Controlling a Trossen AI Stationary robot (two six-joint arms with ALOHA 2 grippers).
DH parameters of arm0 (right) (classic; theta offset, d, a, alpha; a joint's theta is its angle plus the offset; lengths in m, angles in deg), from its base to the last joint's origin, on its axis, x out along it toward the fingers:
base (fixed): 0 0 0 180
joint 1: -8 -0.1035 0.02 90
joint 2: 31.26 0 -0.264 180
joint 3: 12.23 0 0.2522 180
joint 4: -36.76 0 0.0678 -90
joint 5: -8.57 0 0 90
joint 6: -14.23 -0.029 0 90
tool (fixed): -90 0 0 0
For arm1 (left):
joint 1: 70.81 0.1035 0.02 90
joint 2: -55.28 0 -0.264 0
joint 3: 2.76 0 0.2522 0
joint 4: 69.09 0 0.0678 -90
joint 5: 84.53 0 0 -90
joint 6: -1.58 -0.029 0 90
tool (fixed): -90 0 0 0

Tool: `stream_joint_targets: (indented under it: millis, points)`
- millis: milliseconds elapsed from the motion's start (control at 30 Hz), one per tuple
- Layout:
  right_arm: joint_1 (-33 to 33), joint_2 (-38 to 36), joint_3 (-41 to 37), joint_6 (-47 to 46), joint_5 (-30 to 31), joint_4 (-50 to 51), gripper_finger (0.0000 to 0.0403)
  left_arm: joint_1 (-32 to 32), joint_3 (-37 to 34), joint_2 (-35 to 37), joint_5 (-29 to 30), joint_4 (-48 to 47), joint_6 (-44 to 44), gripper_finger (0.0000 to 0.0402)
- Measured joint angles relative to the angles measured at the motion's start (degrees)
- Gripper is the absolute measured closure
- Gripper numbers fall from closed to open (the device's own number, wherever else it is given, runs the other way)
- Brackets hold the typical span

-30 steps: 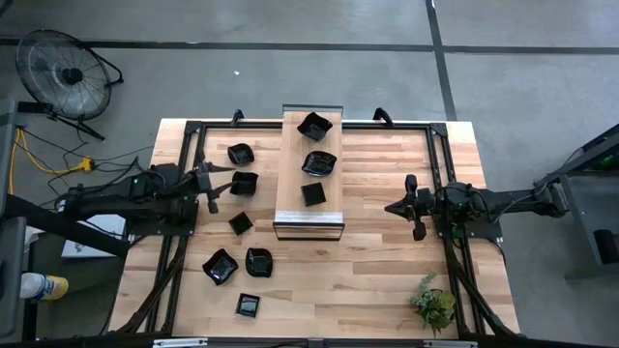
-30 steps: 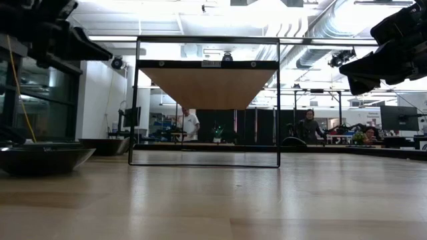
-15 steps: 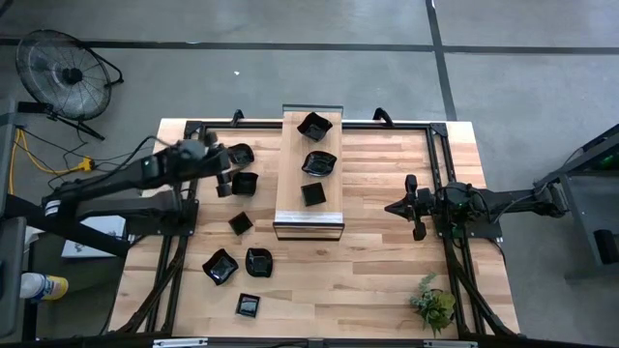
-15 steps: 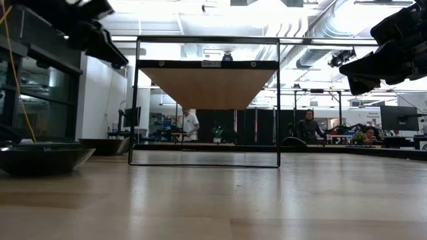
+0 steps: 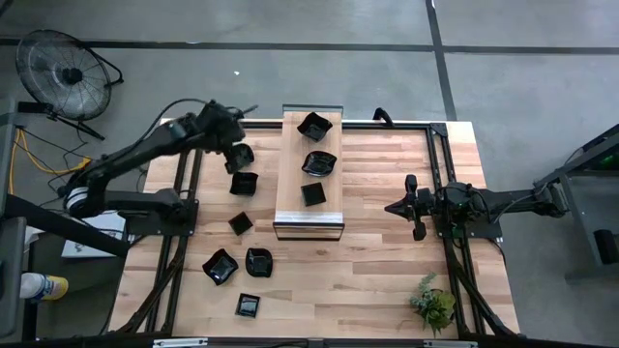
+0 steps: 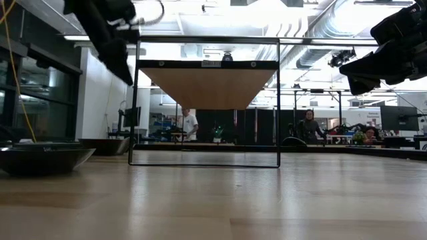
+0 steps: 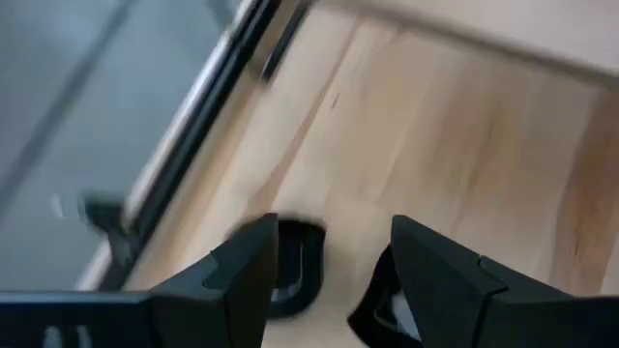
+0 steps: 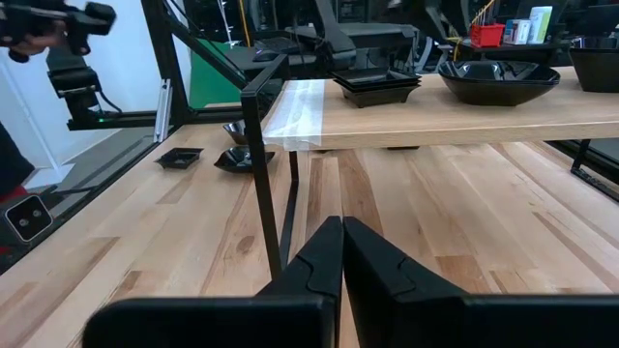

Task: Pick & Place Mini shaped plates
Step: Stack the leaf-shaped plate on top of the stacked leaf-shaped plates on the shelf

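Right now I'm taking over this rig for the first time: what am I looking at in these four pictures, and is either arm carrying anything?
Two dark robot arms work at a wooden table. One picture looks straight down, one looks level across the tabletop, and two come from cameras on the wrists. Small black plates lie about: three on the raised wooden shelf in the middle, six on the table left of it, such as this square plate. A small green plant stands at the near right corner. The left end effector hangs open above the far left plates, holding nothing. The right end effector waits shut and empty, right of the shelf.
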Motion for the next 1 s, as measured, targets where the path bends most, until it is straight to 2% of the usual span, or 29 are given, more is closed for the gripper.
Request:
stream_joint_targets:
  millis: [133, 400, 600, 867, 1000]
  points:
    - [0.0, 0.0, 0.0, 0.0, -0.02, 0.0, 0.0397, 4.27, 1.36, -4.34, -0.52, -3.51, 5.64, 0.0204]
    - [0.01, 0.0, 0.0, 0.0, -0.02, 0.0, 0.0395, 11.46, 1.32, -8.51, -1.36, -7.33, 14.37, 0.0204]
    - [0.0, 0.0, 0.0, 0.0, 0.0, 0.0, 0.0394, 14.96, 1.27, -11.27, -4.82, -8.17, 19.36, 0.0204]
    - [0.01, 0.0, 0.0, 0.0, -0.01, 0.0, 0.0397, 19.03, 1.18, -14.59, -1.4, -12.48, 29.08, 0.0204]
    - [0.0, 0.0, 0.0, 0.01, 0.0, 0.0, 0.0395, 19.76, 1.16, -15.72, -1.07, -11.27, 33.64, 0.0204]
